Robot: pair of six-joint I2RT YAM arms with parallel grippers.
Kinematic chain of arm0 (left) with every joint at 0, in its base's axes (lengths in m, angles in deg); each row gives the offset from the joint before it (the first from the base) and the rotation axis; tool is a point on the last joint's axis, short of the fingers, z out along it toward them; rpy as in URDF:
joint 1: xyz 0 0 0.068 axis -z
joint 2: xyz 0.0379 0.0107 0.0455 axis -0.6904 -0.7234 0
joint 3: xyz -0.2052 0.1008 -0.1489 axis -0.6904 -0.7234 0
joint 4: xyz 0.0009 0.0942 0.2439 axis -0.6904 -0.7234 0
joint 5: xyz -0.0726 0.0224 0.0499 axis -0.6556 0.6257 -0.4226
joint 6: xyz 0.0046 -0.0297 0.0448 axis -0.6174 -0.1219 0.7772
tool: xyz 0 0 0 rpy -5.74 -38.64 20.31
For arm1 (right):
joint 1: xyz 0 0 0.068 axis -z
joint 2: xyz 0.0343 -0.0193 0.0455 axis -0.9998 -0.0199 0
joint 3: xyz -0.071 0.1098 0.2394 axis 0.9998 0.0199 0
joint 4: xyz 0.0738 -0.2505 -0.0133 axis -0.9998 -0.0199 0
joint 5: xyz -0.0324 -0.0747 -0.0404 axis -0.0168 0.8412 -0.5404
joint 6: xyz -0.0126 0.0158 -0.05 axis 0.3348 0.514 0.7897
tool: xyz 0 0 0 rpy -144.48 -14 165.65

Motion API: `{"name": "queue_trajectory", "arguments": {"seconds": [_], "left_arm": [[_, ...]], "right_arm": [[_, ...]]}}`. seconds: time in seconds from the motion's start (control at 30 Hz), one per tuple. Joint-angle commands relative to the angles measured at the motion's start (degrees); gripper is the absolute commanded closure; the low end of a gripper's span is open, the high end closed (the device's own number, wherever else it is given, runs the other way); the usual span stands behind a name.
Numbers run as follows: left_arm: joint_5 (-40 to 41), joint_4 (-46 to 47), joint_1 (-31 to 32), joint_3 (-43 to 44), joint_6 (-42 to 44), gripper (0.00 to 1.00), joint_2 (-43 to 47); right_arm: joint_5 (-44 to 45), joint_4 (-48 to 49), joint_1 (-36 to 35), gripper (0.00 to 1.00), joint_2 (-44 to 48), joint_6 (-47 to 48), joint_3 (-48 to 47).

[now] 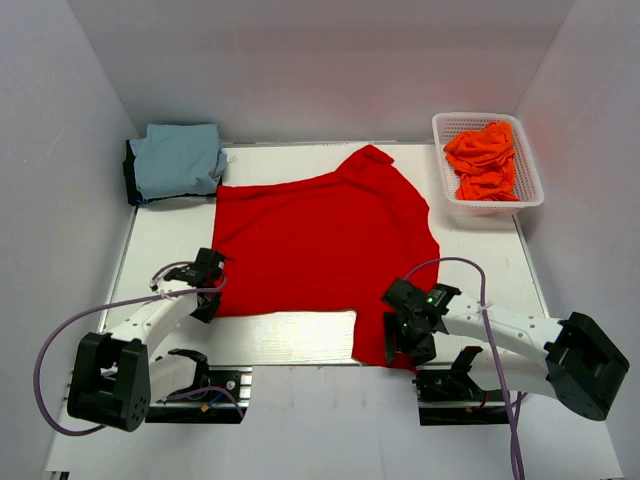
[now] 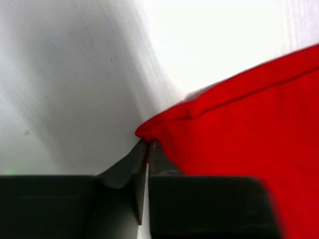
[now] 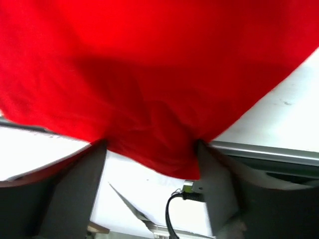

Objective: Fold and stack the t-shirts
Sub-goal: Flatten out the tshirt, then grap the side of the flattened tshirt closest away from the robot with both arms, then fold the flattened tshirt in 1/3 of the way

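Left gripper (image 2: pixel 148 148) is clenched on the lower-left corner of the red t-shirt (image 1: pixel 320 240), spread mid-frame; right gripper (image 3: pixel 150 147) straddles the lower-right hem, jaws apart, seemingly unclamped; first fold starting: right must pinch, then both lift.

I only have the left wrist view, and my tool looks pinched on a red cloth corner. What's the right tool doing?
Observer: The right tool is open, its fingers either side of a bunched part of the red t-shirt at the near edge of the table.
Operator: Is the shirt lying flat?
Observer: Mostly spread flat, but its near-right flap reaches past the front edge.
Operator: Is anything folded yet?
Observer: A light blue t-shirt lies folded at the far left corner.
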State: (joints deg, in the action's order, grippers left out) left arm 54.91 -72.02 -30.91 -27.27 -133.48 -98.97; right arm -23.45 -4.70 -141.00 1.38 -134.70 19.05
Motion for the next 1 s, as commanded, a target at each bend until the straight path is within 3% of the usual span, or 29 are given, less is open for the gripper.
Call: {"name": "queue_trajectory", "arguments": {"seconds": [0.0, 0.1, 0.13, 0.2, 0.23, 0.43, 0.6, 0.97], "left_arm": [[-0.4, 4.0, -0.3, -2.1, -0.7, 0.94, -2.9], [-1.2, 5.4, -0.3, -2.1, 0.1, 1.00, -4.1], [-1.2, 5.4, -0.3, -2.1, 0.7, 1.00, -4.1], [-1.2, 6.7, -0.3, -1.6, 2.2, 1.00, -3.2], [-1.7, 6.7, -0.3, -1.6, 3.5, 1.00, -3.2], [-2.4, 5.0, -0.3, 3.3, 6.7, 1.00, 1.8], [-2.4, 5.0, -0.3, 7.7, 8.7, 1.00, 3.5], [-2.1, 6.0, -2.2, 21.3, 10.8, 1.00, -10.8]], "right_arm": [[1.4, 4.5, -1.0, 0.35, -2.6, -2.7, 0.2], [2.4, 6.5, -1.1, 0.47, -4.1, -3.8, 0.5], [2.7, 6.7, -1.2, 0.60, -4.2, -4.0, 0.7], [4.7, 6.7, -0.8, 0.74, -4.4, -3.7, 0.3], [5.5, 6.5, -0.9, 1.00, -4.2, -3.6, -1.2], [12.3, 2.8, 0.5, 1.00, -1.7, -0.3, -9.9], [17.2, 1.9, 4.0, 1.00, -5.8, 5.1, -19.5], [20.5, 4.9, 18.9, 1.00, -15.9, 17.5, -35.2]]}}
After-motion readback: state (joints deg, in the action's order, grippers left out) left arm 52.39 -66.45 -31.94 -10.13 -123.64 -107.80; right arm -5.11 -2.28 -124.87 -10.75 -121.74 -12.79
